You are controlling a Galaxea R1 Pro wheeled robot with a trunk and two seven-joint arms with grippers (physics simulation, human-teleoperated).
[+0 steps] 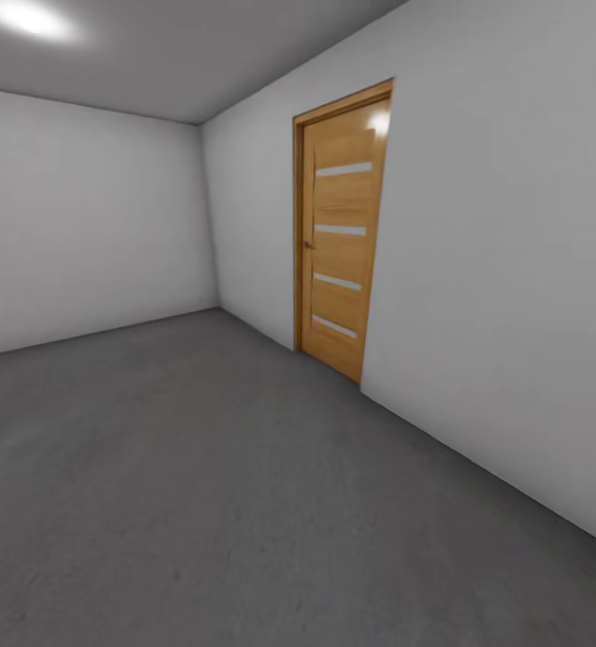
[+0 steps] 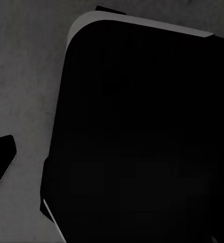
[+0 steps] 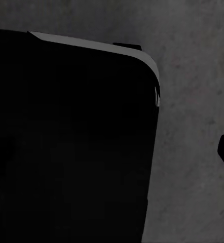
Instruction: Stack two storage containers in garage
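Garage surroundings are what the head view gives: plain white-grey walls (image 1: 91, 225), a grey ceiling (image 1: 181, 54) with a round light (image 1: 28, 18), and a dark grey concrete-like floor (image 1: 199, 485) stretching ahead. A wooden door (image 1: 341, 243) with narrow glass strips stands shut in the wall to the right.

Neither storage container can be seen on the stretch of floor ahead, so I cannot tell where they are at this moment; nothing orange-red appears anywhere in these pictures.

Each wrist camera looks down at the same grey floor (image 2: 26, 76), with a large dark rounded body (image 2: 142, 136) taking up most of the picture; it looks like part of the robot itself rather than a bin. The right wrist view is much the same, a dark rounded mass (image 3: 66, 142) beside bare floor (image 3: 193, 101). A small dark shape sits at the edge of each wrist picture, but it is too little to read as fingers, so I cannot tell whether the left claw or the right claw is apart or together, nor whether either carries anything.

As a judgement: the robot is in the garage, so the travelling part is at least partly under way, but no stack of containers is visible, and the placing and stacking cannot be counted as done.
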